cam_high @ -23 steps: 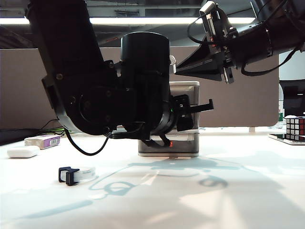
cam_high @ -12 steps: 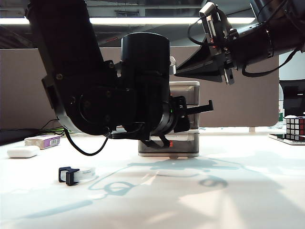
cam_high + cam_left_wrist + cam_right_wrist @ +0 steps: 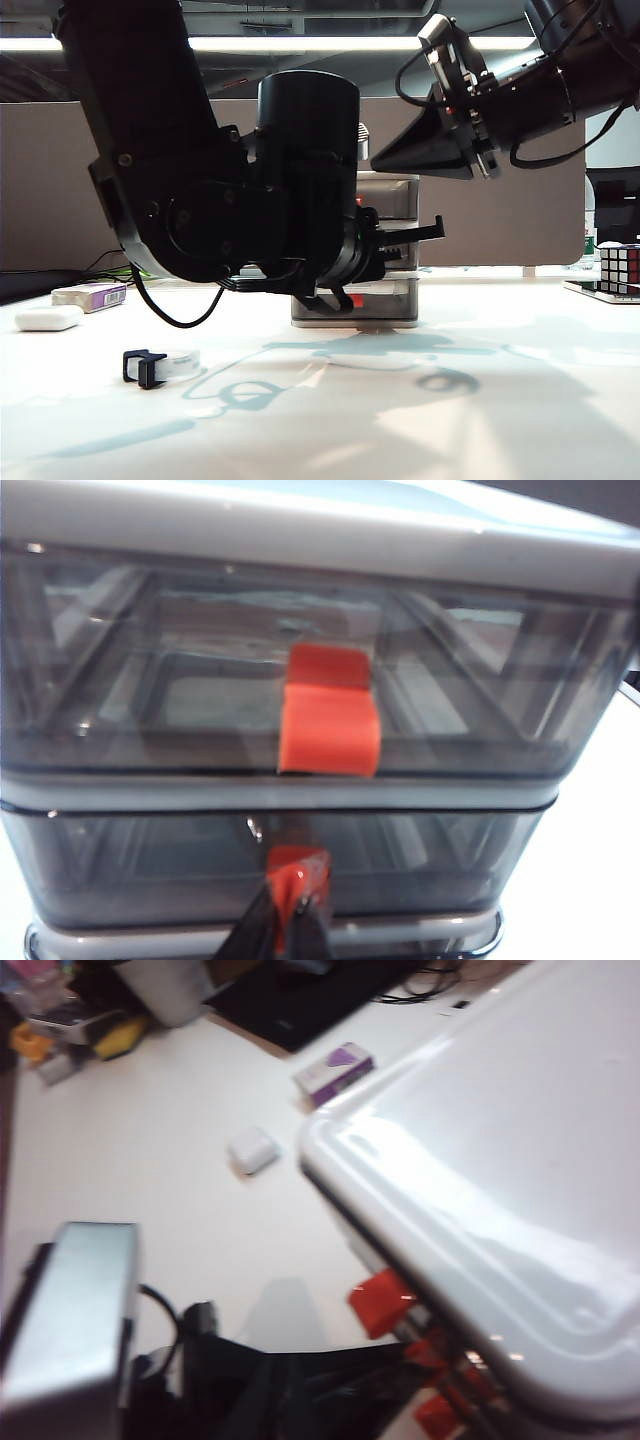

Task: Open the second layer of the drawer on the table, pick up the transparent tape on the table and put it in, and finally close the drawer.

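Low, left fingers [image 3: 288, 920] pinching second layer [image 3: 150, 865] tab [image 3: 297, 866]

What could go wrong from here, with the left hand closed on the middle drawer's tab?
1. The left hand pinches only the small red-orange tab of the second layer; it may slip off when pulling.
2. The drawer stands free on the table and could slide instead of opening; the right hand hovers above its top.

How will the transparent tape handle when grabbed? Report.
Probably light and stiff: the transparent tape is a clear ring. Lying flat on the table, it shouldn't roll; its black clip may snag. Left gripper is shut on the tab of the second layer; right gripper hovers above the drawer.
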